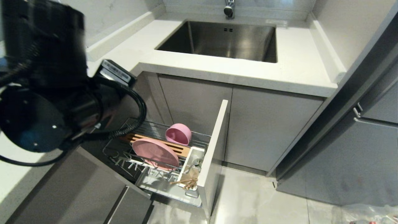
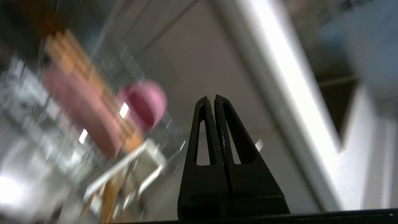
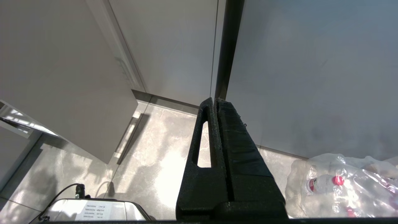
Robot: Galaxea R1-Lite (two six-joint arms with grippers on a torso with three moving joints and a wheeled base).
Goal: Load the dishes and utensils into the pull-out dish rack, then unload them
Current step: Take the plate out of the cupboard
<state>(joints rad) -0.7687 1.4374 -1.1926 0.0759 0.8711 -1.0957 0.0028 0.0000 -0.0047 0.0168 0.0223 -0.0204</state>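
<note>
Chrome wire forms the pull-out dish rack point(image 1: 146, 155), drawn out from under the white counter point(image 1: 279, 68) and steel sink point(image 1: 224, 39) and fixed to its grey cabinet front point(image 1: 214, 146). All four task items sit in it: the oval pink plate point(image 1: 155, 151) stands on edge against the slotted wooden strip point(image 1: 183, 151), the pink bowl point(image 1: 178, 133) lies tipped on its side just behind, and the chopsticks point(image 1: 183, 183) and fork point(image 1: 193, 161) rest in the white utensil cup point(image 1: 191, 168). Loading therefore appears complete, and the step in hand is judged to be the start of unloading. The left arm point(image 1: 46, 102) fills the head view's left side, its gripper hidden there; the left wrist view alone shows the left gripper point(image 2: 214, 99) with fingers pressed together and empty, apart from the blurred rack contents. The next move would call for parting those fingers and aligning them on a rim, likely the plate's or bowl's. Only the right wrist view shows the right gripper point(image 3: 214, 101), likewise closed on nothing, hanging over the floor near a bag of plastic bottles point(image 3: 342, 183).
</note>
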